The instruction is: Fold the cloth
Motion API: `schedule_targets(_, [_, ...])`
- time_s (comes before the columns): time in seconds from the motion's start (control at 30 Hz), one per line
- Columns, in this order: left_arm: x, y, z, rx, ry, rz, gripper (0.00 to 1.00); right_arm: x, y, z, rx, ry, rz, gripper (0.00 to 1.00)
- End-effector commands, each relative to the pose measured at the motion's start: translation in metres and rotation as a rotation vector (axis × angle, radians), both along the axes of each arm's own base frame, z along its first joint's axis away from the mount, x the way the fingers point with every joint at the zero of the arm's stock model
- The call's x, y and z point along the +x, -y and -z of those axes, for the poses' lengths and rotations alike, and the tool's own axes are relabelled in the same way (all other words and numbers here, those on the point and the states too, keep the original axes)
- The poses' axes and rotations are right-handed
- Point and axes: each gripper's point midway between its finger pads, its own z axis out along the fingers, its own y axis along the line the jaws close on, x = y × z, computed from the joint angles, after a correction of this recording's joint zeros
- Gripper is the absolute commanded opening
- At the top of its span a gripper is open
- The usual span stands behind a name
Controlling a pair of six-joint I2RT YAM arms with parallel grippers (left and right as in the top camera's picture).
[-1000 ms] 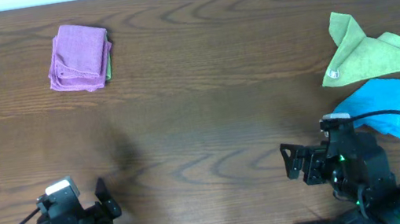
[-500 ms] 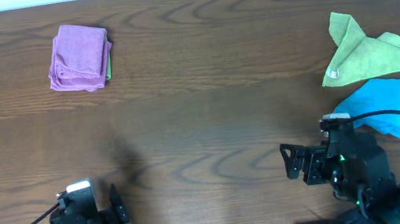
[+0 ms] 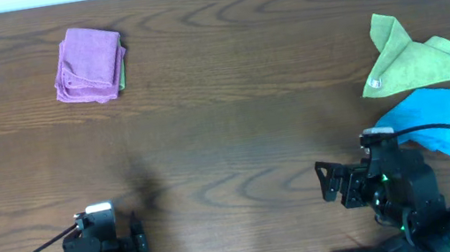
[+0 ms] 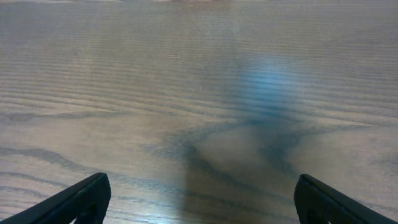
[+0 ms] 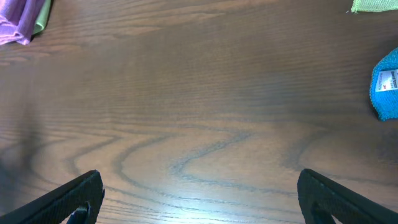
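Note:
The cloth (image 3: 89,64) is a mauve-purple towel lying folded at the far left of the table, on top of a folded green cloth whose edge (image 3: 121,73) shows at its right side. Its corner (image 5: 15,22) also shows at the top left of the right wrist view. My left gripper (image 3: 137,238) is at the near left edge, far from the cloth, open over bare wood (image 4: 200,202). At the near right, my right gripper (image 3: 328,184) is open too, with nothing between its fingers (image 5: 200,193).
A lime-green cloth (image 3: 417,61) lies crumpled at the far right, with a crumpled blue cloth (image 3: 439,119) just in front of it, beside the right arm. The blue cloth's edge and white tag (image 5: 387,84) show in the right wrist view.
My left arm has drawn back toward the near edge and shifted a little right. The right arm and all the cloths have stayed put.

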Motion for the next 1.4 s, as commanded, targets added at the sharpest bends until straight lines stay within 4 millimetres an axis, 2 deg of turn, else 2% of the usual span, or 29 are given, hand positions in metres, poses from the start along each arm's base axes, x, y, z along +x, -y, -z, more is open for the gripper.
schedule_targets(0.0, [-0.001, 0.001, 0.003, 0.008, -0.009, 0.016, 0.95, 0.001, 0.003, 0.001, 0.002, -0.001, 0.025, 0.99])
schedule_targets(0.67, [-0.002, 0.001, 0.005, 0.008, -0.016, 0.016, 0.95, 0.001, 0.003, 0.001, 0.002, -0.001, 0.025, 0.99])
schedule_targets(0.83, [-0.003, 0.001, 0.005, 0.008, -0.016, 0.016, 0.95, -0.006, 0.006, 0.007, -0.01, -0.032, 0.026, 0.99])
schedule_targets(0.9, [-0.002, 0.001, 0.005, 0.008, -0.016, 0.016, 0.95, -0.007, 0.009, 0.006, -0.009, -0.029, 0.038, 0.99])
schedule_targets(1.03, [-0.002, 0.001, 0.005, 0.008, -0.016, 0.016, 0.95, -0.003, 0.034, 0.001, -0.085, 0.036, 0.127, 0.99])
schedule_targets(1.13, [-0.002, 0.001, 0.005, 0.008, -0.016, 0.016, 0.95, -0.002, 0.043, 0.0, -0.152, 0.085, 0.106, 0.99])
schedule_targets(1.37, [-0.002, 0.001, 0.005, 0.008, -0.016, 0.016, 0.95, 0.001, 0.056, 0.018, -0.282, 0.163, 0.036, 0.99])
